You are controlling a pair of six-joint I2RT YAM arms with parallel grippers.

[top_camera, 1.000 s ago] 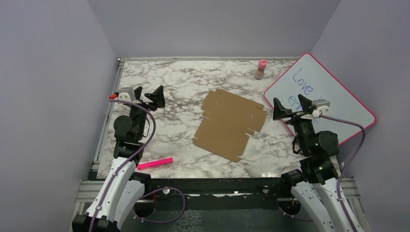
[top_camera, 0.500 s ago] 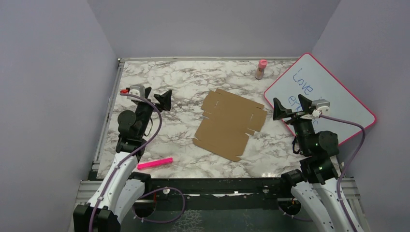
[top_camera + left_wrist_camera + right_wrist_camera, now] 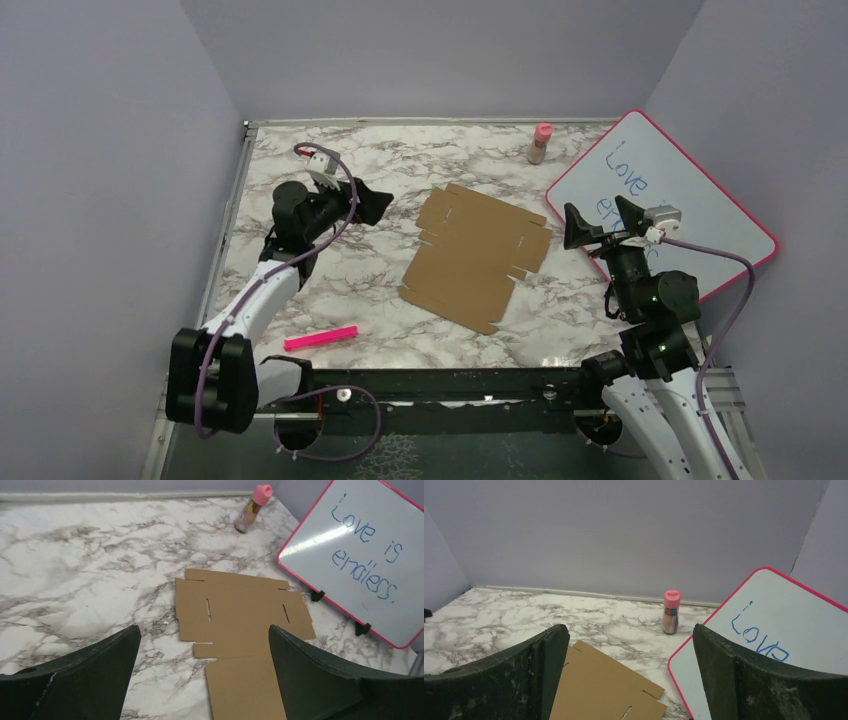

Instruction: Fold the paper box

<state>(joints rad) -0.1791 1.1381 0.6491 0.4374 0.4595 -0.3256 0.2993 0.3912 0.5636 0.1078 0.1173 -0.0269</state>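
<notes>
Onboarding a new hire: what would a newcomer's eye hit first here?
The flat, unfolded paper box lies in the middle of the marble table. At the right edge sits a pink-framed whiteboard with blue writing, "Love is endless." The left gripper hovers open just left of the box.

Soft, even light fills all three views, bright and diffuse, so the flat brown cardboard box (image 3: 475,258) casts only a faint shadow. In the left wrist view a pale glare streak crosses the pink-framed whiteboard (image 3: 350,555). Focus is sharp.
</notes>
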